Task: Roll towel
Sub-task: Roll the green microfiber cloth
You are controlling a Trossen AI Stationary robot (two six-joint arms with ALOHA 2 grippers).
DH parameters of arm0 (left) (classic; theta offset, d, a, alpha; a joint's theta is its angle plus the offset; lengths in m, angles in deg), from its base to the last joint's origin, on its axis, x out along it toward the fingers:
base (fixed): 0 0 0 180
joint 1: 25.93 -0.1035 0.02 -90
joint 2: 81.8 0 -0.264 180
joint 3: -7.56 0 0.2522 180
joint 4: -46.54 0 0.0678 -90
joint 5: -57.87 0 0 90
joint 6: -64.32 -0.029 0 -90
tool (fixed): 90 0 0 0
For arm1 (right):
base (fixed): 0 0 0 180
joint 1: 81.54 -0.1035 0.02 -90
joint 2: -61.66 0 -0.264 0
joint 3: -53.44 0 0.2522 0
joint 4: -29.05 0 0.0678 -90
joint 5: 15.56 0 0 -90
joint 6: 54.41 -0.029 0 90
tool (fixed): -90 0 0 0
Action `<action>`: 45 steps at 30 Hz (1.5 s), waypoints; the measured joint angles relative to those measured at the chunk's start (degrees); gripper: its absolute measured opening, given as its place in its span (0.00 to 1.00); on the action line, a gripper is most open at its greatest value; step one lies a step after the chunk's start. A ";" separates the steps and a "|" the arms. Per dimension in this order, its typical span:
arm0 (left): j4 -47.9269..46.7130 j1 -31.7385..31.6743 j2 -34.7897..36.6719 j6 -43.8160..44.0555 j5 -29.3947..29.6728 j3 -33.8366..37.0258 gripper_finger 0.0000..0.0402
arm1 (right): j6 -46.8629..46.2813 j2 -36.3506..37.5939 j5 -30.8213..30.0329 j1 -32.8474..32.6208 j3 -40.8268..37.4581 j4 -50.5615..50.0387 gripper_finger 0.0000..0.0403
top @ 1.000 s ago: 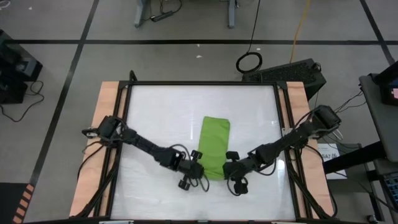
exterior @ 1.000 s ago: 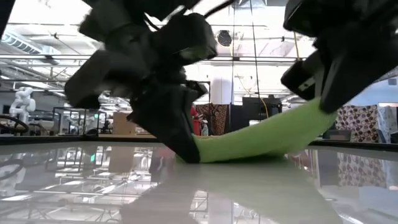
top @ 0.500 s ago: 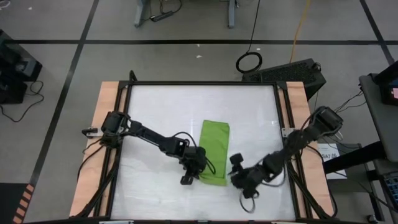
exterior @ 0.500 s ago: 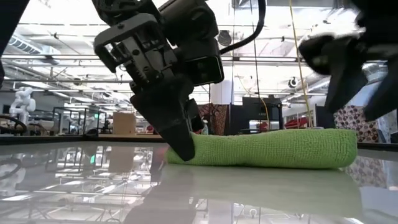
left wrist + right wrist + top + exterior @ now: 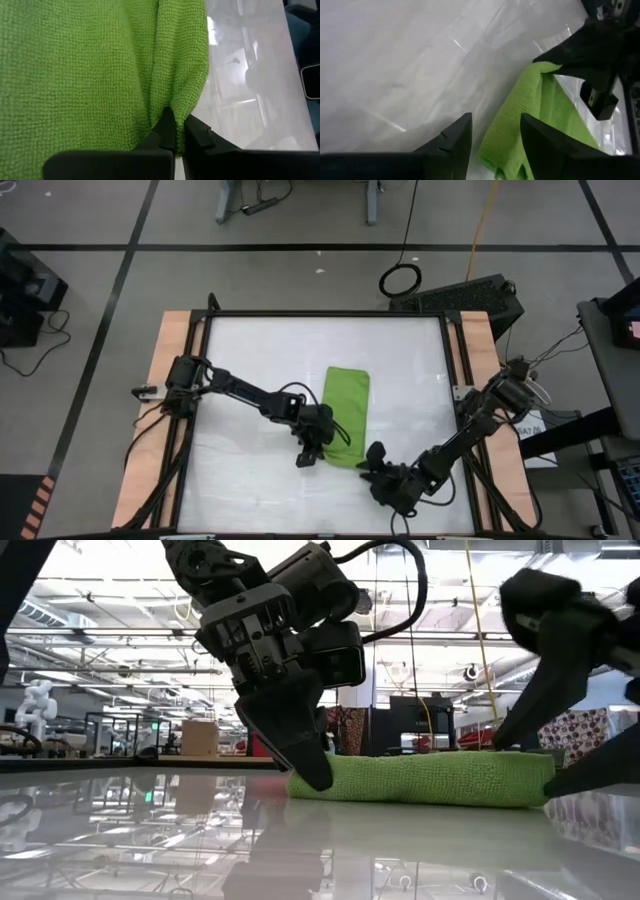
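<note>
My left gripper (image 5: 175,137) is pinched shut on a fold of the towel (image 5: 345,415) at its near left corner, which I judge anchors that end so the roll can start there. My right gripper (image 5: 495,135) has its fingers spread and grips nothing; it sits just off the towel's near right corner, low over the table (image 5: 250,360), probably ready to take a fresh hold. The towel lies folded into a narrow strip at mid-table, running from near to far, flat apart from the pinched edge.
</note>
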 joint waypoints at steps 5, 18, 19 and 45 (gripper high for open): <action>0.30 -0.20 0.00 -0.12 -1.78 0.00 0.03 | -6.00 -0.38 -2.08 2.00 0.02 -1.33 0.33; -1.35 3.90 0.09 -5.13 -0.39 -0.12 0.03 | -21.80 2.77 28.59 13.98 0.03 -3.15 0.03; -1.91 4.17 0.14 -5.50 0.41 -0.22 0.03 | -22.45 3.53 32.75 15.16 -0.05 -3.42 0.02; -7.09 8.50 5.16 -10.18 13.80 -0.09 0.33 | -31.97 5.10 68.14 30.46 -0.22 -8.82 0.01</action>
